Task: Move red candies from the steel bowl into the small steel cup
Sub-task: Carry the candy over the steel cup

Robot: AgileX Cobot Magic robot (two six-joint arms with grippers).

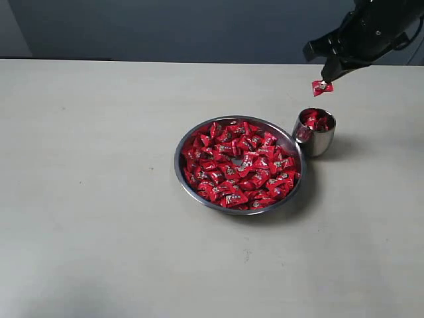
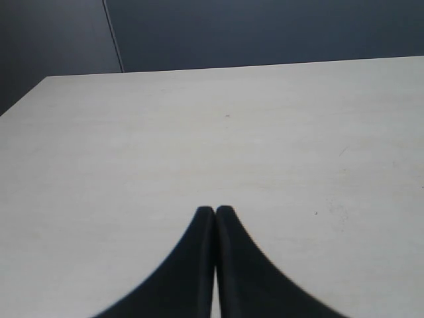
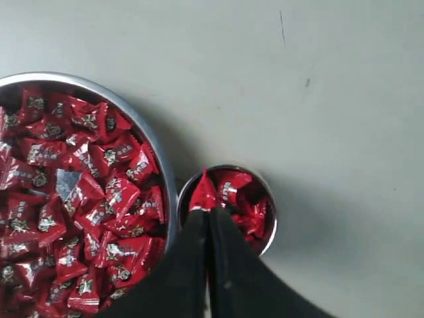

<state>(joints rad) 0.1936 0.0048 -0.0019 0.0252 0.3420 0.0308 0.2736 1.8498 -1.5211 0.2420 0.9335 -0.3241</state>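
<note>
The steel bowl (image 1: 180, 165) sits mid-table, heaped with red candies (image 1: 238, 165). Just right of it stands the small steel cup (image 1: 317, 142), holding several red candies (image 1: 317, 121). My right gripper (image 1: 326, 78) hangs above the cup, shut on one red candy (image 1: 322, 87) that dangles from its tips. In the right wrist view the held candy (image 3: 204, 193) sticks out past the closed fingertips (image 3: 222, 218), over the cup (image 3: 268, 222), with the bowl (image 3: 164, 169) beside it. My left gripper (image 2: 214, 211) is shut with nothing in it, over bare table, out of the exterior view.
The pale table (image 1: 99, 199) stretches wide to the left and in front of the bowl. A dark wall (image 1: 199, 26) runs behind the table's far edge.
</note>
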